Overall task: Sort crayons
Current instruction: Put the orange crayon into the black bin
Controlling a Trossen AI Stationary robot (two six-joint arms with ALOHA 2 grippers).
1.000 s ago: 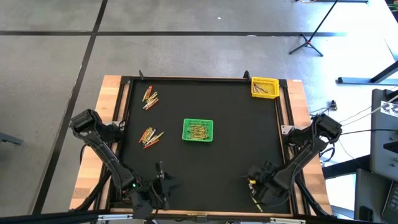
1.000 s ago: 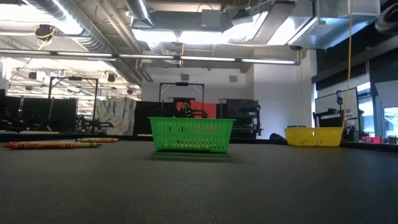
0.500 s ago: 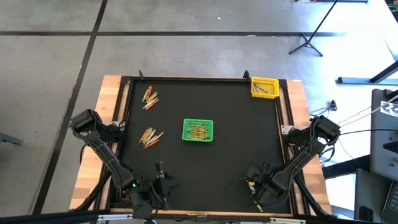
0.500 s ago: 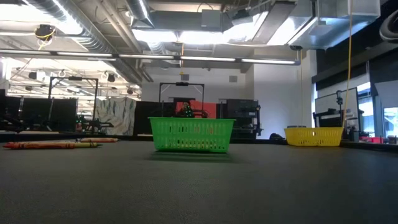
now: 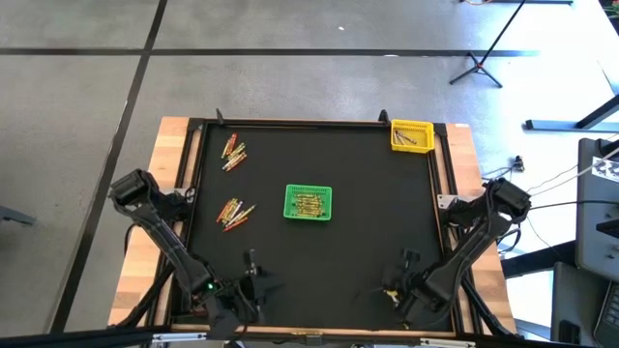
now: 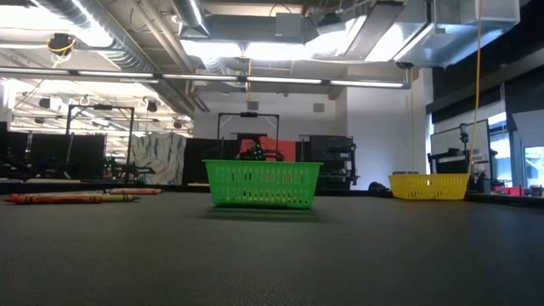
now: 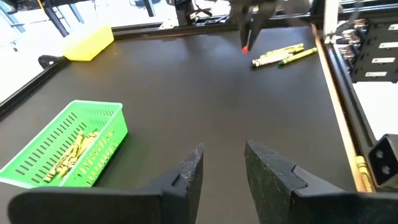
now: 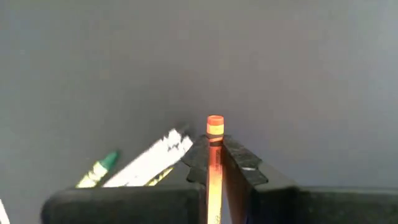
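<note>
Left pincer [image 5: 250,263] parked at the near edge of the black surface [image 5: 368,222], fingers apart with nothing between them; likely waiting its turn. Ahead of it and off to its left, two loose clusters of crayons: near cluster [image 5: 232,212] and far cluster [image 5: 233,152], mostly red and orange with some yellow, lying flat, unsorted. From table height the near cluster shows as a low line of sticks [image 6: 68,197].

Straight ahead of the left pincer and a bit to its right: green basket [image 5: 308,202], mid-surface, already holding a layer of yellowish-green crayons [image 7: 74,149]. Central spot presumably so either arm can reach it.

Yellow basket [image 5: 410,134] at the far right corner, well apart from both pincers, a few sticks inside; colours too small to tell.

Right pincer [image 5: 398,287] at the near right edge, low over the surface, clenched on an orange crayon [image 8: 214,158]. Crayon held lengthwise between the fingers, tip sticking out past the fingertips; a grip like that should keep the thin stick from rolling during carry. Just beside this pincer, on the surface: a small leftover pile [image 7: 280,56] of yellow and green crayons, also visible beside the fingers in the wrist view as a pale wrapper and a green tip [image 8: 102,167].

Judgement: pick just made, destination for orange not obvious; no orange basket visible.
</note>
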